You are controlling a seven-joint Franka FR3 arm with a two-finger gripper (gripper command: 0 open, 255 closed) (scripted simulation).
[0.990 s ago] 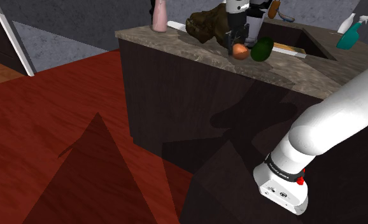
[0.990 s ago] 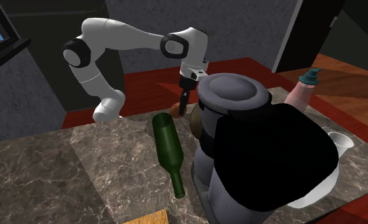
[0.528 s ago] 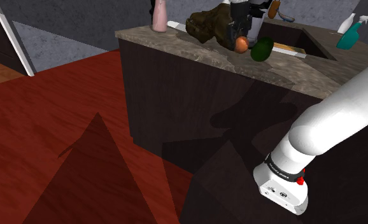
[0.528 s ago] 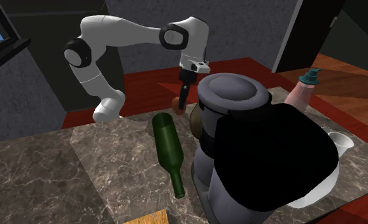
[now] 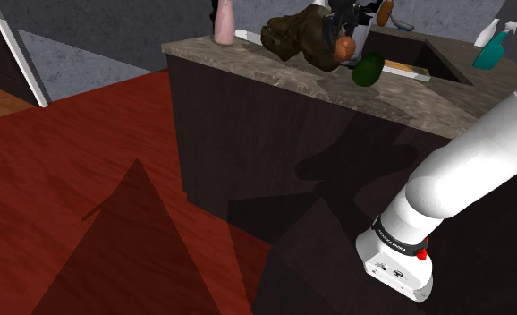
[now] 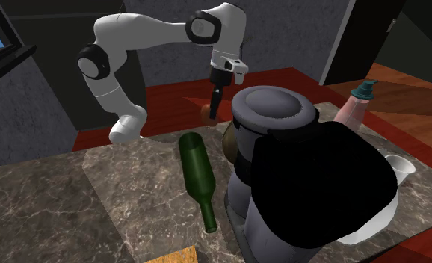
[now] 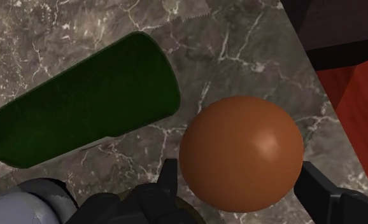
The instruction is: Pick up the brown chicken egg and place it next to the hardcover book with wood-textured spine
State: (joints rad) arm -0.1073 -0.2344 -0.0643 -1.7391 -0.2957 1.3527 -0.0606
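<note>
egg [image 7: 241, 153] clasped in jaws | green bottle [image 7: 87, 102] lying beside | counter [image 7: 253, 51] beneath

Marbled counter [image 6: 72, 194]: green bottle [image 6: 197, 170] on its side, grey-black appliance [image 6: 304, 187], pink bottle [image 5: 224, 25] upright.

The shoulder camera sat beside the white robot arm [image 5: 462, 170] and looked across the red wooden floor [image 5: 114, 161] at the dark cabinet [image 5: 275, 152] and its grey marbled worktop [image 5: 248, 61], from well off. The second exterior camera stood on the opposite side, close behind a bulky grey-and-black appliance [image 6: 297, 179]. It faced the arm and looked down over the worktop. The wrist camera looked straight down on the worktop from very near. All three views shared the lying dark green glass bottle [image 7: 81, 102] and the round brown egg [image 7: 240, 153] in the black gripper [image 7: 240, 170].
</note>
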